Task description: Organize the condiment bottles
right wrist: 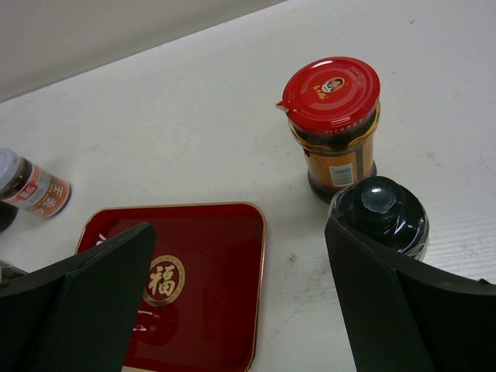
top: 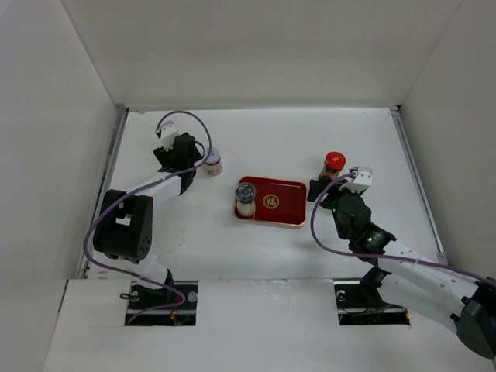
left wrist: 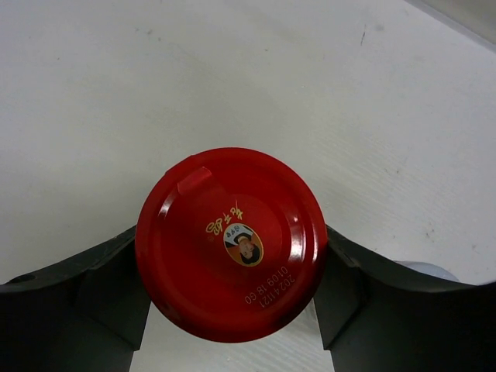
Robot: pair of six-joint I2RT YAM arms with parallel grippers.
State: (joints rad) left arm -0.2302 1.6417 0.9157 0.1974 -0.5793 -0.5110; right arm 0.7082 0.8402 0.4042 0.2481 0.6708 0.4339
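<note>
Straddling the red-capped jar [left wrist: 231, 240], left claw [left wrist: 231, 271] grips it.

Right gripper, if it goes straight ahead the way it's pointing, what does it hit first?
Likely the black-capped jar, just beside one of its open fingers; otherwise bare table next to the red tray. Depth is unclear.

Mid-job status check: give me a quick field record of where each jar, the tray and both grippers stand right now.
left gripper: shut on held red-capped jar, far-left area of table
right gripper: open wide, black-capped jar beside one finger
free red-capped jar: upright on table, right of tray, just beyond black-capped jar
tray: table centre
grey-capped jar: upright on tray's left end
pale-capped jar: on table, between left gripper and tray
jars on tray: one of five
</note>
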